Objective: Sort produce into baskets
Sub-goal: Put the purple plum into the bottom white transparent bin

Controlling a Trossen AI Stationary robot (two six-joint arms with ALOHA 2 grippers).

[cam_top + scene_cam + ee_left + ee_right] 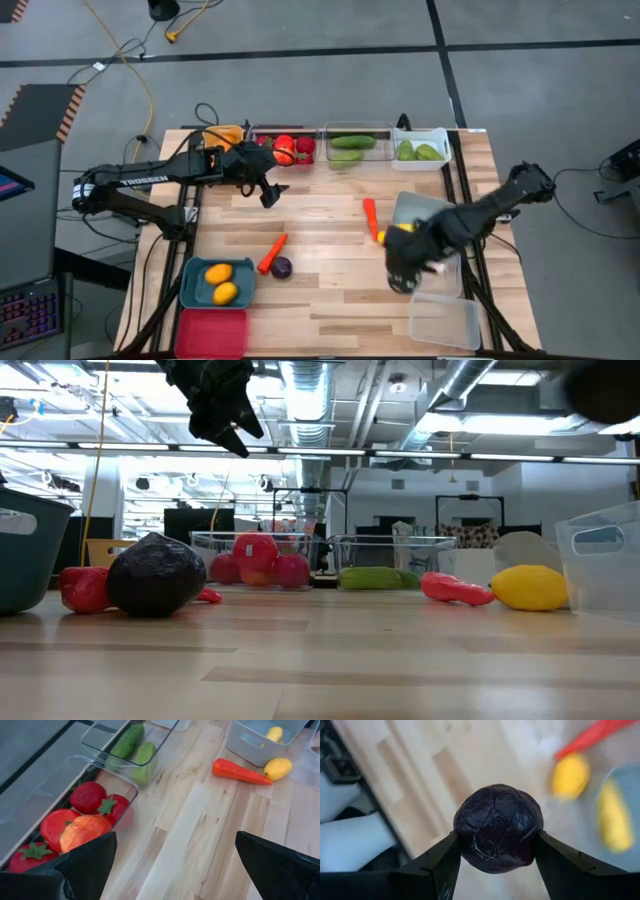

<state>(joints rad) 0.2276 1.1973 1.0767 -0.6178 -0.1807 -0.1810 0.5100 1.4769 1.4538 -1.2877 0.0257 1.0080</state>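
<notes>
My right gripper [402, 278] is shut on a dark purple round fruit [497, 827] at the right side of the table, beside the clear bins. My left gripper [268, 190] is open and empty above the table, just near of the clear bin of red produce [285, 150]; it also shows in the low view [225, 410]. A second dark purple fruit [281, 267], two orange carrots and a yellow lemon [277, 768] lie on the table. The teal bin [195, 290] holds two orange-yellow fruits. My right gripper pinches the dark purple fruit by its two opposite sides [465, 837] between its two fingers [440, 865], across its widest part. The fruit does not show on the table in the low view, so it is lifted clear.
Along the far edge stand an orange-yellow bin [225, 135], a clear bin of cucumbers [350, 148] and a white bin [440, 135] of green produce. Clear bins stand at the right [420, 205] and near right [445, 320]. A red bin [212, 333] stands near left. The table's middle is bare wood.
</notes>
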